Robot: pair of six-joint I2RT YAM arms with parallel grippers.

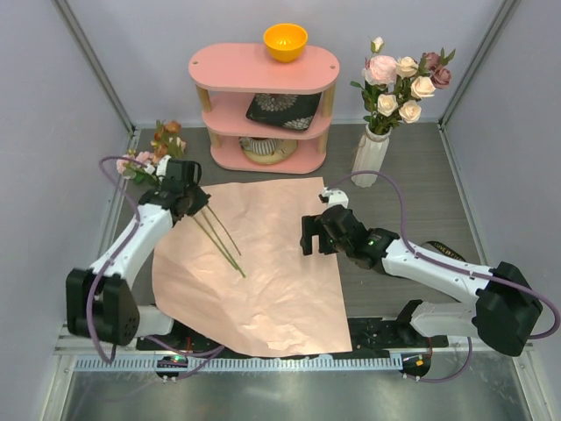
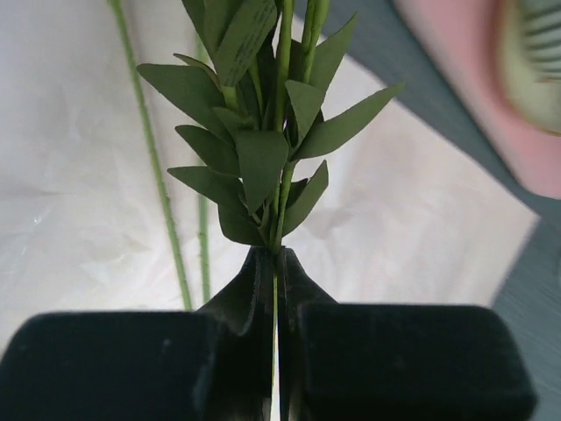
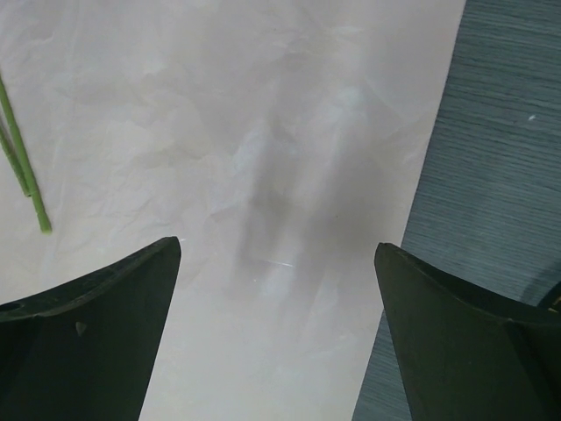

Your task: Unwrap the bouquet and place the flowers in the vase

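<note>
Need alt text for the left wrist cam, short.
The left hand is shut on a thin leafy flower stem that rises up the frame. Two bare stems lie on pale wrapping paper behind it; a blurred pink shelf sits upper right.

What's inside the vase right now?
Pink, cream and mauve roses with green leaves stand in the white vase. Their stems below the neck are hidden by its wall, as is anything else inside.
</note>
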